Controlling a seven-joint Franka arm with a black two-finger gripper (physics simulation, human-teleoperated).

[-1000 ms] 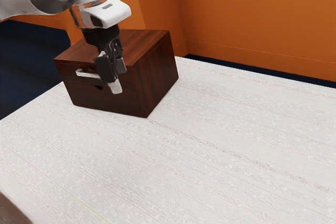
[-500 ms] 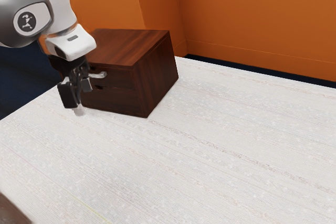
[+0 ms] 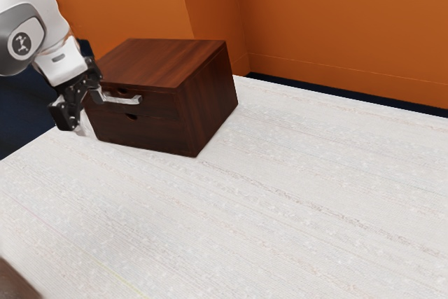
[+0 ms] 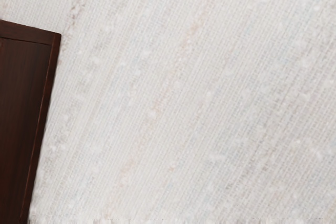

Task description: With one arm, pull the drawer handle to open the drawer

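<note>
Hooking the handle (image 3: pixel 120 97) is the step in hand, judging by how things lie. The box (image 3: pixel 168 61) stands on the table (image 3: pixel 280 194) near the orange wall. Its upper drawer (image 3: pixel 157 106) looks flush with the box front, or nearly so, and the pale bar handle runs across that front. The gripper (image 3: pixel 70 111) hangs low off the box's front corner, at the end of the handle farther from the wall. It sits beside the bar, not around it. I cannot tell whether the fingers are apart or together, because the dark hand hides them against the dark wood.

In the wrist view, one edge of the box (image 4: pixel 21 119) sits to the side and bare table (image 4: pixel 184 103) lies under the hand. That suggests the hand is pointed past the box front, not at it.

To do this well, the hand should shift along the box front until the bar's middle lies between the tips. It should then turn square to the front and close on the bar before any pull begins. The pull should run straight out from the box front, level with the table. A slanted pull may slide the whole box or slip off the bar's end. A grip too near the bar's end may twist the drawer and jam it.
</note>
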